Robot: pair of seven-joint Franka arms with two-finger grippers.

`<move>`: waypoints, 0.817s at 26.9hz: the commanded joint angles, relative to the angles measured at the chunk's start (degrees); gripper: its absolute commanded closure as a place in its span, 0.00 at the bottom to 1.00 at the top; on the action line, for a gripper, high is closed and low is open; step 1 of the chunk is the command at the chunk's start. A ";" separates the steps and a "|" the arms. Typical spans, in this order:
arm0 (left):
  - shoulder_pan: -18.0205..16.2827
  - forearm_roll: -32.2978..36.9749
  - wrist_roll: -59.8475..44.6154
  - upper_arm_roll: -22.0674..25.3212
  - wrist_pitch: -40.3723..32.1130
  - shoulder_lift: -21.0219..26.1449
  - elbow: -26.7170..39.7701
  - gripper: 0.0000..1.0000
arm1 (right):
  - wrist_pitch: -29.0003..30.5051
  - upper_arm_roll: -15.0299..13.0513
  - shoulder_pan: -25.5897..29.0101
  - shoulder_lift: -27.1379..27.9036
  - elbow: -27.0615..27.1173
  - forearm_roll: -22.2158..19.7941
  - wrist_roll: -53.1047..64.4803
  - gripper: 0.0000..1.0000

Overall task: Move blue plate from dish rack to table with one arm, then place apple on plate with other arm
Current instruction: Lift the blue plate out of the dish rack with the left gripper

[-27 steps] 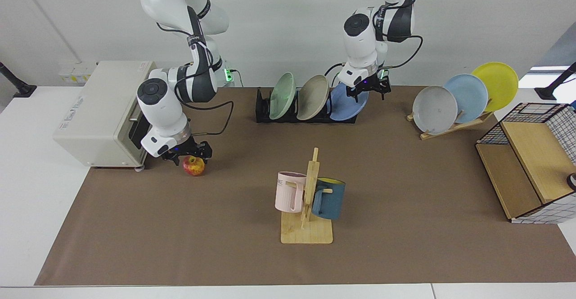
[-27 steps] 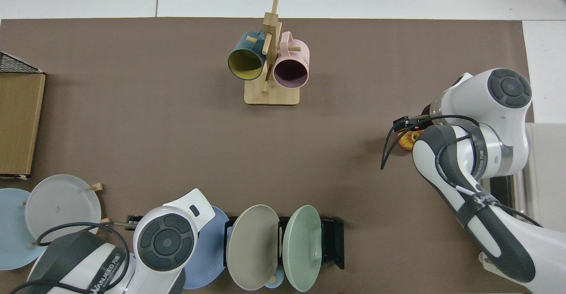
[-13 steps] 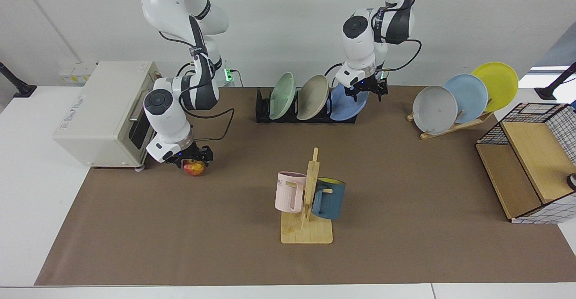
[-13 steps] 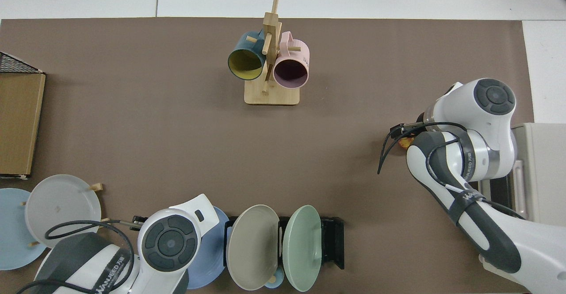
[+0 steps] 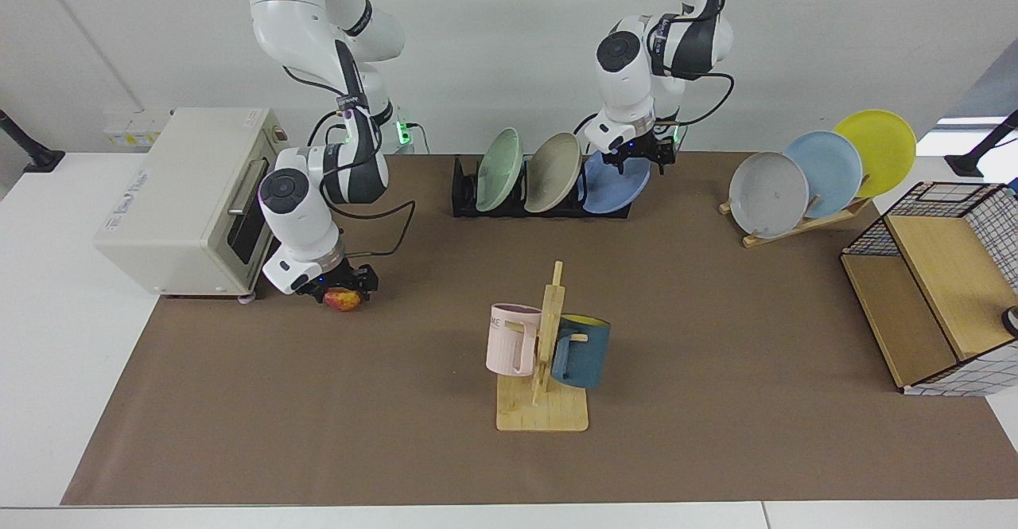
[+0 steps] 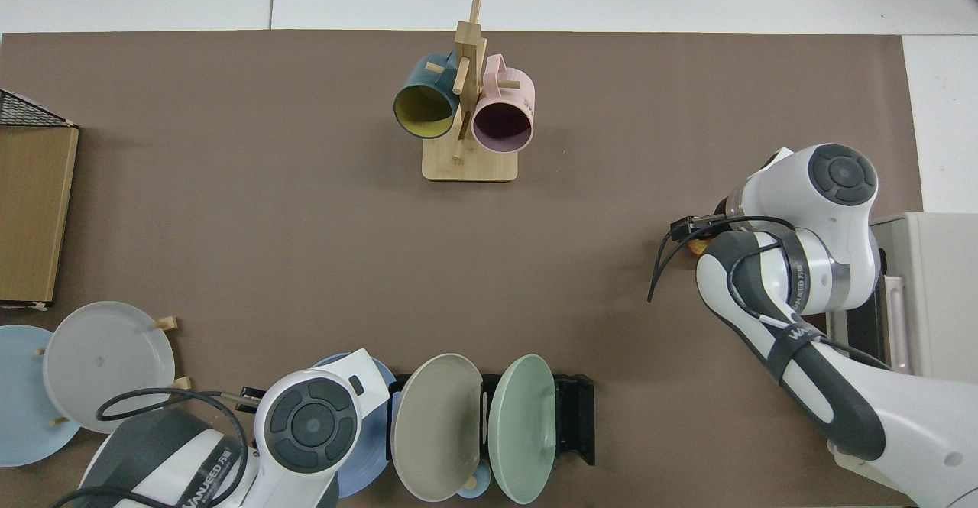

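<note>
Right gripper (image 5: 340, 284) straddles the apple (image 5: 344, 300), half hidden; grasp unclear. Left gripper (image 5: 636, 155) at blue plate (image 5: 612, 187) rim, 12 o'clock; closure indiscernible.

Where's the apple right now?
In the facing view the apple lies on the table at the left, just in front of the toaster oven, with the right gripper down over it.
</note>
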State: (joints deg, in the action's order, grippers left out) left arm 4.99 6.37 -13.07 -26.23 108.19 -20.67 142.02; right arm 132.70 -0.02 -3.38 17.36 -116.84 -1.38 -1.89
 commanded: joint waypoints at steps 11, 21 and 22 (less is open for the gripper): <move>-0.06 -1.18 0.59 0.57 -1.05 -0.78 0.80 0.66 | 1.24 0.37 0.04 -0.22 -0.05 -1.26 -1.18 0.84; -0.50 -1.09 0.15 0.65 -1.23 -0.69 -0.42 1.00 | 0.19 0.46 -0.13 -1.10 1.44 -1.08 -1.18 0.84; -0.50 -1.09 0.06 0.65 -1.32 -0.69 -0.95 1.00 | 0.10 0.46 -0.13 -1.10 1.44 -1.08 -1.18 0.84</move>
State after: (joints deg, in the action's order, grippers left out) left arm 4.84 5.99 -12.88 -25.32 107.31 -21.27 141.74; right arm 133.02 0.13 -3.55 17.10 -115.71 -1.39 -1.89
